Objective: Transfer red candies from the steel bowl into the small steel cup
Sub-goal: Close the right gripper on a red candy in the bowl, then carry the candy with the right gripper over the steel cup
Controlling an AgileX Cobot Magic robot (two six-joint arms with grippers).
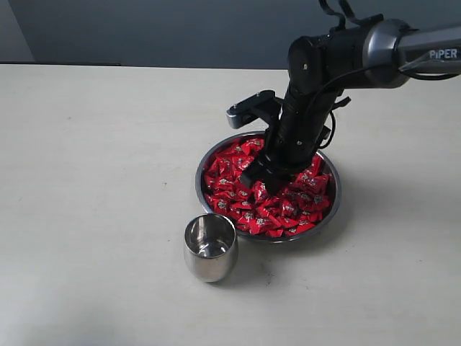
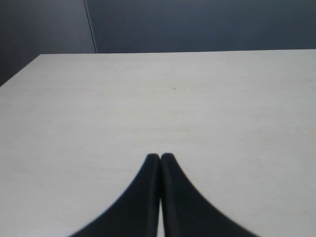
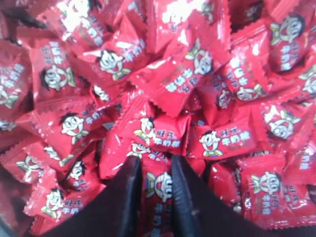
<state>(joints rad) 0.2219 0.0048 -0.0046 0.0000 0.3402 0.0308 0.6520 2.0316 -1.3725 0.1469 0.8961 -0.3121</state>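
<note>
right gripper is nose-down in the pile of small, shiny, foil-wrapped red candies. Jaws are narrowed to about one candy's width, with a single wrapper sitting between the fingers. Reads as a pinch on one candy; can't tell how firm.

Candies fill the wide shallow steel bowl, centre-right of the exterior frame. The small round-bellied steel cup stands upright just below-left of the bowl, near its rim. No candy visible inside it.

left gripper: tips pressed together, holding nothing, parked over the bare pale table. Not in the exterior frame.

Risks from here, my read:
- Slick foil. If the pinch is only on a crimped edge, the candy slides out on the lift.
- Neighbours are packed tight against the held one. Serrated wrapper ends could snag, ride up and drop on the table mid-transfer.
- Cup mouth is narrow, so an off-centre release bounces off the rim.
- Cup looks light and round-bellied. A fingertip clipping the rim on descent could tip it or shove it away.
</note>
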